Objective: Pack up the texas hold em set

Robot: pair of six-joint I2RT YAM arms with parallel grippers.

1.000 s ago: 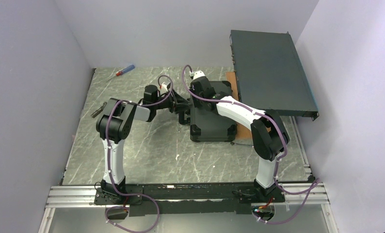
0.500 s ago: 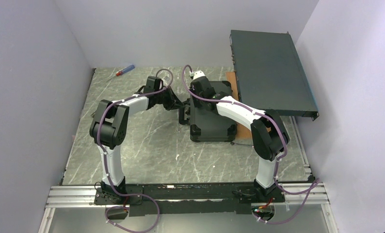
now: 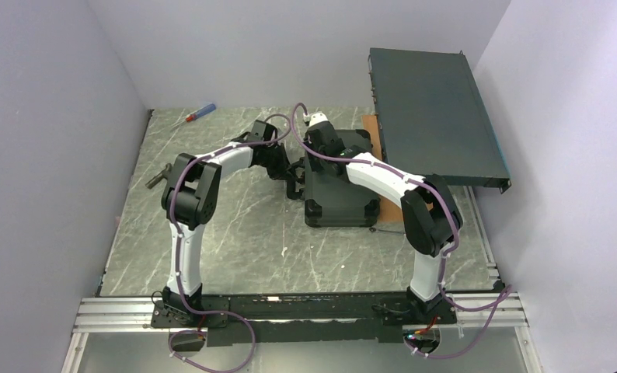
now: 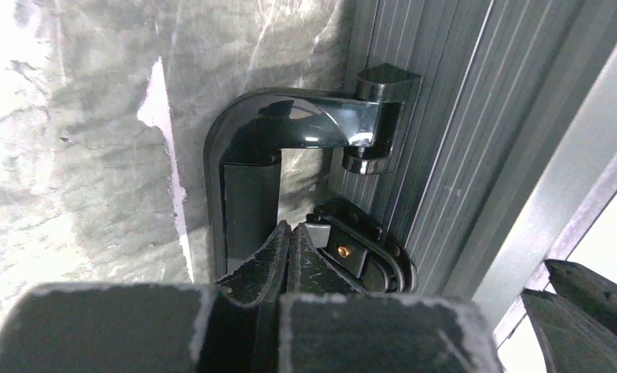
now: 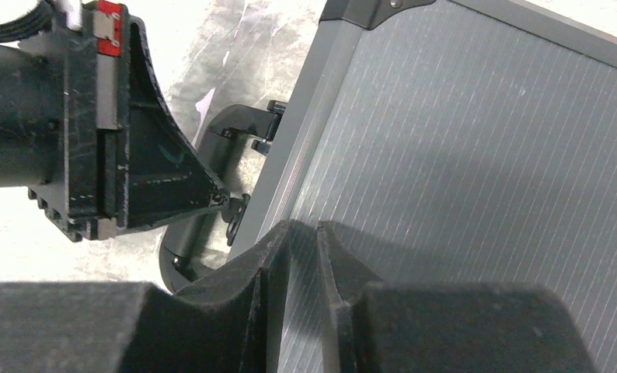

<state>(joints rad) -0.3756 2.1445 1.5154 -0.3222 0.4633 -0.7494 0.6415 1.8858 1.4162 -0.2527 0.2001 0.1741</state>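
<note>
Top external: case lies shut at mid-worktop, with both arms reaching to its left side.

Left wrist: left end effector is closed on nothing, tips at the latch beside the handle. Latch state not resolved. An off-centre push could glance off the latch.

Right wrist: right end effector is slightly apart and empty, over the lid edge. Contact not confirmed. If not held down, the case could slide.

left claw closed tight, right claw barely parted, the two close together.
</note>
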